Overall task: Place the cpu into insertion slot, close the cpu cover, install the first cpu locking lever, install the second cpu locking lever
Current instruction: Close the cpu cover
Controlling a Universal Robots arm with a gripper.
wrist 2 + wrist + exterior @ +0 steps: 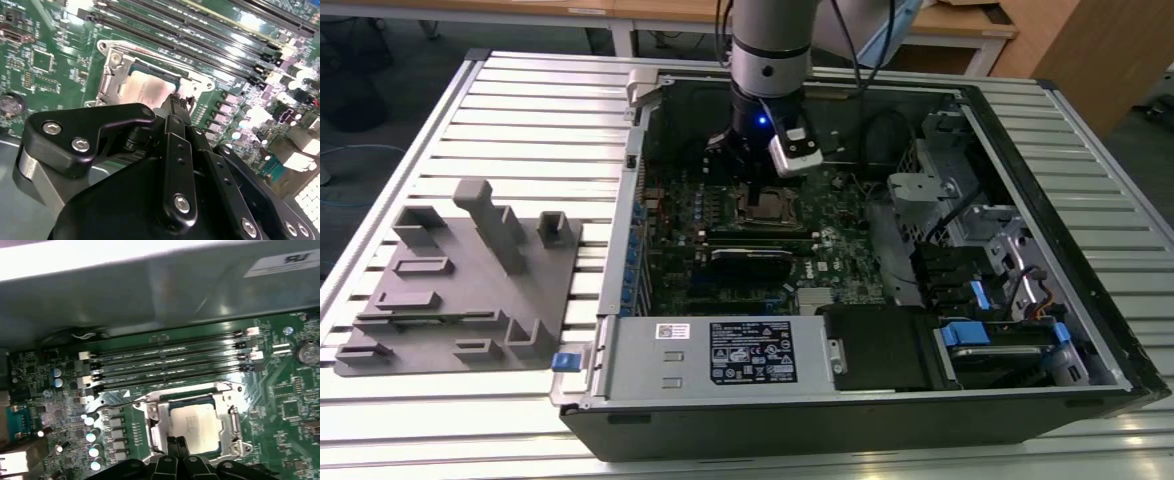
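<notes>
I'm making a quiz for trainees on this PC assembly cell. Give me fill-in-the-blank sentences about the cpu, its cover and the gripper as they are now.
1. The cpu lies in the ___ on the green board.
2. Its metal top shows through the square opening of the ___.
3. The gripper hangs low over the cpu, inside the open computer ___.
4. In the exterior view, the gray fixture block lies on that view's ___ side.
Missing words: insertion slot; cpu cover; case; left.

Arm [771, 50] upright, tool [750, 185] pointing straight down, fingers [172, 446] pressed together.
</notes>
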